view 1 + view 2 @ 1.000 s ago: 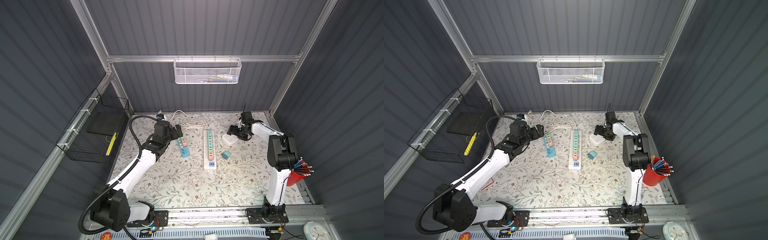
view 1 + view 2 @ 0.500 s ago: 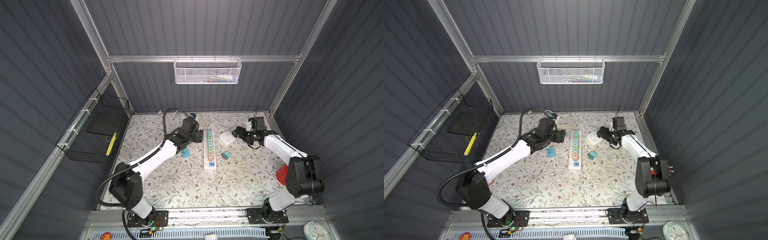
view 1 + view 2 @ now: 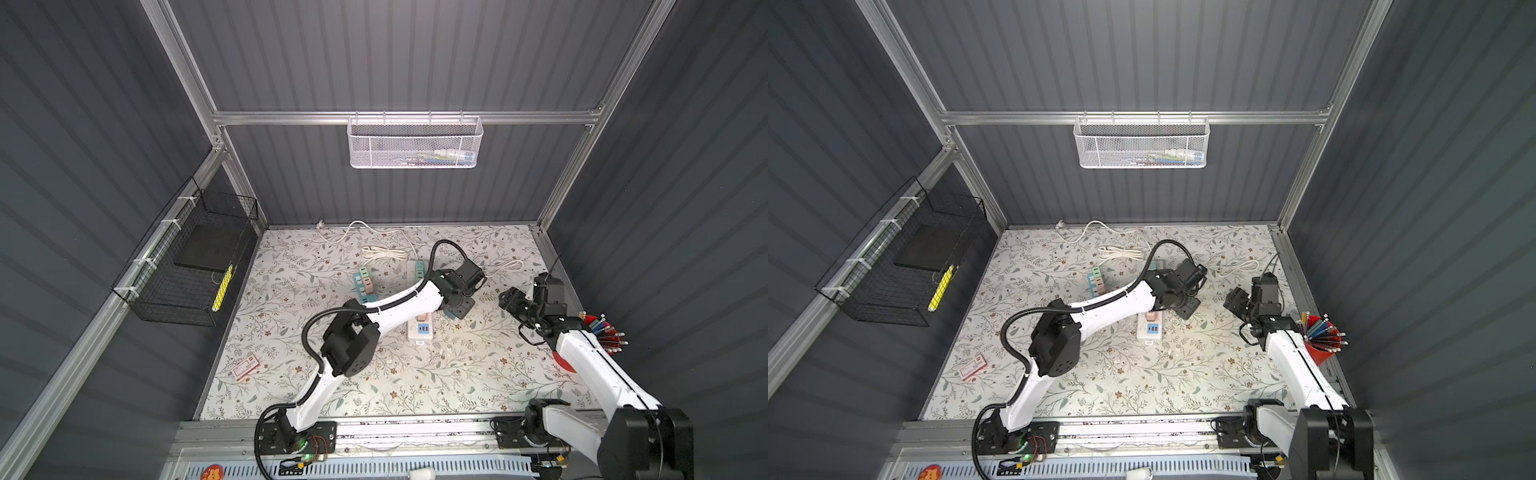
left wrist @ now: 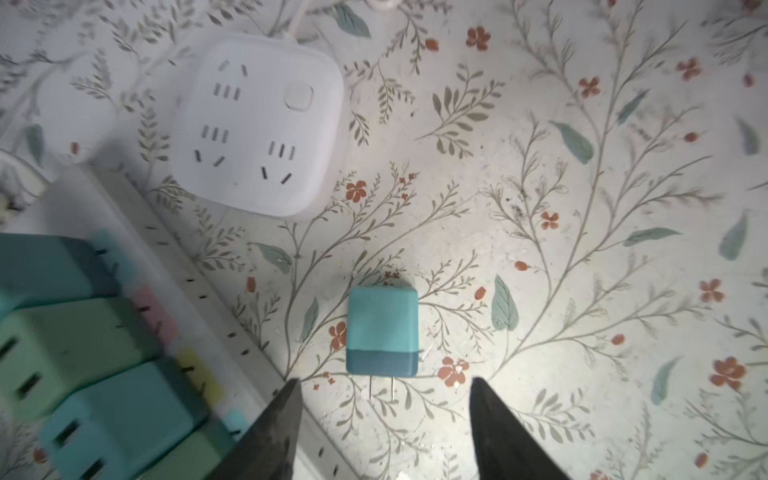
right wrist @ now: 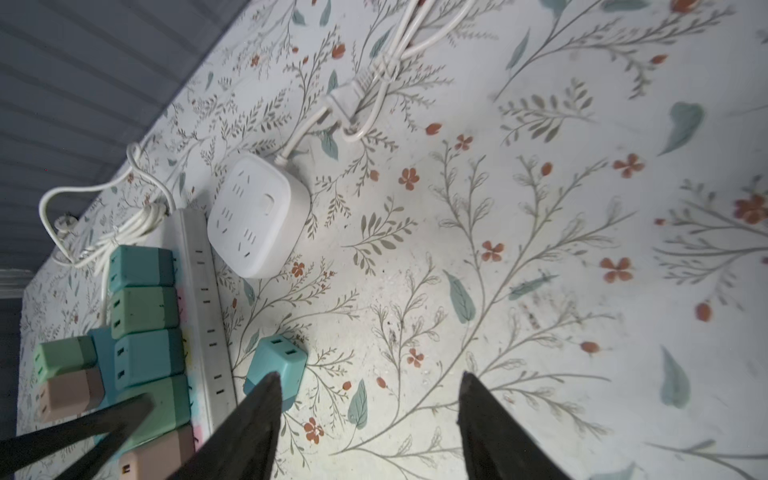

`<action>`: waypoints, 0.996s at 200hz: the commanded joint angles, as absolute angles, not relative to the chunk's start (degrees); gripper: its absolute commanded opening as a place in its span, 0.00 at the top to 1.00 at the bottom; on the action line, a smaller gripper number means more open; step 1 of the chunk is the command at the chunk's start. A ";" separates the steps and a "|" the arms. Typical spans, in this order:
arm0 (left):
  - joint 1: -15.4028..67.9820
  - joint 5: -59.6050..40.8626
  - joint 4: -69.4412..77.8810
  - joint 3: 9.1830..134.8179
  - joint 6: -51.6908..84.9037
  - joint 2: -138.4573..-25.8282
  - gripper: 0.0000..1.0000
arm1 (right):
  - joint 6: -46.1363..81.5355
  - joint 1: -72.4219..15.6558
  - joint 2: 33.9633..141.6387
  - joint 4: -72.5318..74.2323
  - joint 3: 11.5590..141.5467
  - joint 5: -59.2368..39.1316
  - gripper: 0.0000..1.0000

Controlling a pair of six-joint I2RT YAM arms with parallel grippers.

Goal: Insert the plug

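Observation:
A teal plug (image 4: 382, 332) lies flat on the flowered mat, its two prongs pointing toward my left gripper (image 4: 384, 384). That gripper hovers over it, open, one finger on each side of the prongs, holding nothing. In both top views the left gripper (image 3: 457, 311) (image 3: 1185, 309) reaches across the long white power strip (image 3: 422, 328) and hides the plug. My right gripper (image 5: 369, 375) is open and empty, with the plug (image 5: 276, 357) partly behind one fingertip. It hangs to the right (image 3: 509, 301) of the left gripper. Several adapters (image 5: 143, 307) sit in the strip (image 5: 203, 291).
A square white socket block (image 4: 257, 124) (image 5: 257, 216) lies beyond the plug, beside the strip's far end. A small teal strip (image 3: 365, 286) holds green and pink adapters. White cables (image 3: 384, 251) lie at the back. A red pen cup (image 3: 602, 332) stands at the right edge, a card (image 3: 246, 368) at front left.
My left arm has swung right, from the small teal strip across the long strip to above the teal plug. The right arm has drawn back to the right. Both grippers' jaws have narrowed.

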State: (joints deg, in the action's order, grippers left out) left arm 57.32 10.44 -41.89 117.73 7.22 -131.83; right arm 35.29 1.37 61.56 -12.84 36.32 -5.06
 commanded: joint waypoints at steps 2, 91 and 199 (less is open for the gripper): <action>56.62 8.59 -50.92 124.35 6.09 -136.51 0.33 | 35.39 2.61 60.18 -12.11 36.12 -4.90 0.30; 56.62 10.77 -51.93 128.57 5.40 -144.13 0.46 | 34.45 2.81 59.50 -11.60 35.51 -7.29 0.29; 56.68 9.61 -42.54 117.04 3.05 -138.00 0.77 | 33.94 2.81 59.86 -11.41 35.88 -8.42 0.29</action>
